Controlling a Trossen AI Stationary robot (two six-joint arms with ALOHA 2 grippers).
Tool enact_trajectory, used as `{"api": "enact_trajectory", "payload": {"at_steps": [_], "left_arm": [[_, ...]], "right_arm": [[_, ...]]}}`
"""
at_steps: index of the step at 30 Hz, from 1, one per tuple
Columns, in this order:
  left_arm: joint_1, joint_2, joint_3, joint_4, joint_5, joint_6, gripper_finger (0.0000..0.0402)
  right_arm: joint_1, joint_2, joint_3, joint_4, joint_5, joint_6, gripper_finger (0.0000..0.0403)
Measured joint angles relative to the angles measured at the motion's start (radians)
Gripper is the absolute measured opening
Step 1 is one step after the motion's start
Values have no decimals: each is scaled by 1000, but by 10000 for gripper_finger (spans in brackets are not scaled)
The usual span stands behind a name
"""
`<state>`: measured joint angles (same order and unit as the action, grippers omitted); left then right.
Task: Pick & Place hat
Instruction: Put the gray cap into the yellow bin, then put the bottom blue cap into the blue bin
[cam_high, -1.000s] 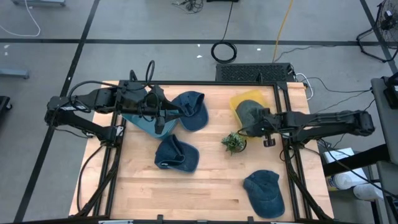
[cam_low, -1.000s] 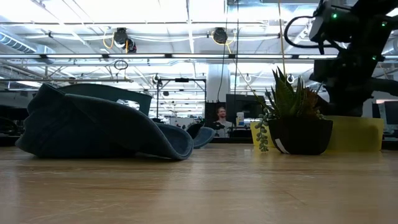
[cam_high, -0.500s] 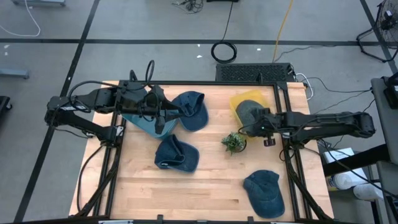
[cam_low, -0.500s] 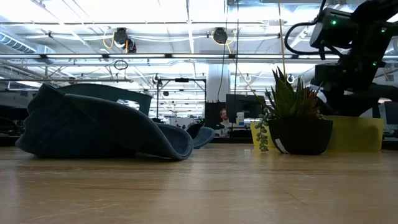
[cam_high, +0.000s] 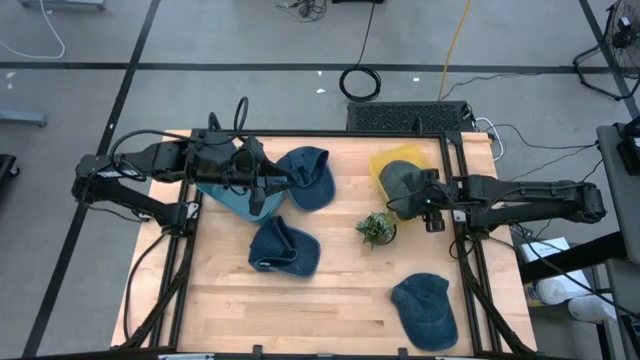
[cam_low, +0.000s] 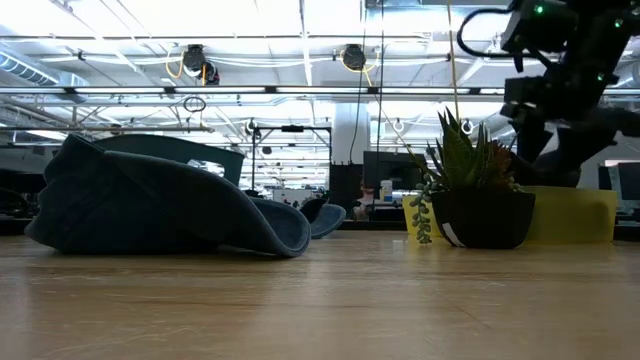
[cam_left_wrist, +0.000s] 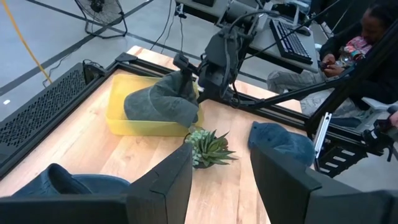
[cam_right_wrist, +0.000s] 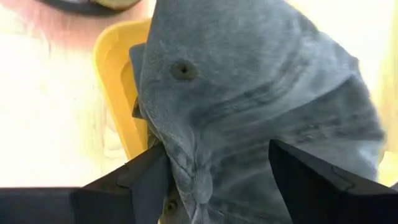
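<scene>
We are releasing the grey hat (cam_high: 400, 180) into the yellow bin (cam_high: 385, 160); right gripper (cam_high: 412, 197) jaws parted around it, grip uncertain. Next, lift clear.

Two dark, near-black jointed arms are seen. The left arm (cam_high: 150, 160) is built of slim tubular links, and a black cable loop is carried above its wrist. The right arm (cam_high: 530, 195) is of matching build. Flat, squared dark fingers (cam_left_wrist: 163, 186) are fitted.
</scene>
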<state>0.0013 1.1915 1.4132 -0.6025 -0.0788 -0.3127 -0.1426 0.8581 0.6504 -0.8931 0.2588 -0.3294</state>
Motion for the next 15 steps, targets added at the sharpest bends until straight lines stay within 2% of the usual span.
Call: {"api": "enact_trajectory", "payload": {"at_steps": [6,12,15], "left_arm": [[0,0,0,0,1,3,170],[0,0,0,0,1,-2,170],[0,0,0,0,3,-4,170]], "right_arm": [[0,0,93,-92,-15,70,242],[1,0,177,-156,-110,134,243],[1,0,211,-182,-191,185,247]]}}
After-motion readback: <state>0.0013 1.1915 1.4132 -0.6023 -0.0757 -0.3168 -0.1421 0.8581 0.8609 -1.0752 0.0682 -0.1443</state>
